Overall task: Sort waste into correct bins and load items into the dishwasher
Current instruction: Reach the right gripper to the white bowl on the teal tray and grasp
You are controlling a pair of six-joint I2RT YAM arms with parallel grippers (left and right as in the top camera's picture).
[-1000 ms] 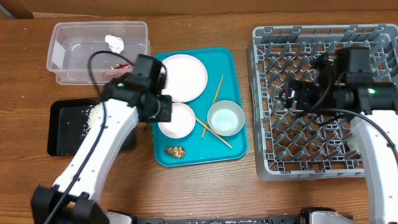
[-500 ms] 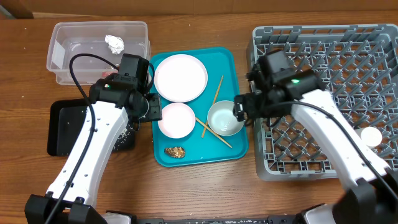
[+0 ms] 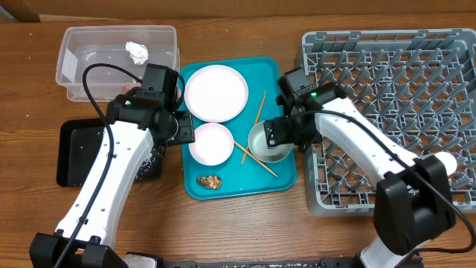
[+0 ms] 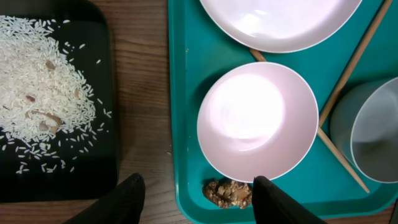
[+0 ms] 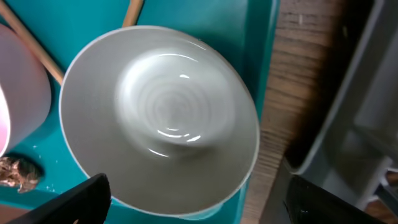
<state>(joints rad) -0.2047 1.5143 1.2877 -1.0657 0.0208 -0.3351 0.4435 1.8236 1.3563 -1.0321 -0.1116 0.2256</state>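
The pale blue bowl [image 3: 269, 143] is seen upright on the right part of the teal tray [image 3: 230, 190], close to the tray's right rim. It is hovered over by the right gripper [image 5: 198, 186], whose fingers [image 5: 84, 199] are spread wide, one on each side of the bowl's near rim; no contact with the bowl can be made out. Two wooden chopsticks [image 3: 259, 112] are laid crossed just left of that bowl. The white bowl [image 4: 258, 121] is placed in the middle of the tray, and the white plate [image 3: 216, 92] is set behind it. The brown food lump [image 4: 229, 191] is found at the tray's front edge, just beside the white bowl. Over the tray's left edge the left gripper [image 4: 196, 182] is held, its fingers [image 4: 132, 198] parted and nothing pinched between them.

Left of the teal tray, loose white rice [image 4: 37, 81] is scattered on the black tray [image 4: 62, 180]. Behind it, the crumpled tissue ball [image 3: 137, 51] is seen inside the clear tub [image 3: 74, 45]. To the right, the grey dish rack [image 3: 387, 67] is set on the table [image 3: 245, 231], and a small white cup [image 3: 445, 161] is seen near its right edge, partly hidden by the right arm.
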